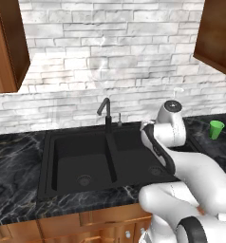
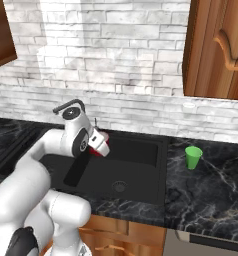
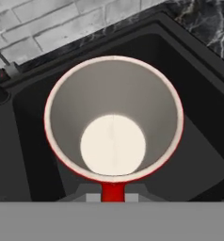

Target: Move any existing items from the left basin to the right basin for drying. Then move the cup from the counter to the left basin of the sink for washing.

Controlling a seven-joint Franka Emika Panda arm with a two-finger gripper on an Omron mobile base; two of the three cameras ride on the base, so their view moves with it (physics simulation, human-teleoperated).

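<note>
My gripper [image 3: 113, 196] is shut on the handle of the small red cup [image 3: 113, 141]; I look straight down into its white inside. The cup hangs upright above the right basin [image 3: 201, 146] of the black double sink. In the right base view the gripper [image 2: 99, 146] holds the red cup [image 2: 94, 143] over the right basin [image 2: 136, 162]. The left basin [image 1: 81, 163] lies bare with its round grey drain. The green cup [image 1: 216, 129] [image 2: 193, 157] stands on the black marble counter [image 2: 211, 190], right of the sink.
A slim black curved faucet [image 1: 105, 113] rises behind the ridge between the basins. A white brick wall runs behind the sink. Wooden wall cabinets [image 2: 218, 50] hang above the counter at both sides. My own arm [image 1: 181, 166] covers part of the right basin.
</note>
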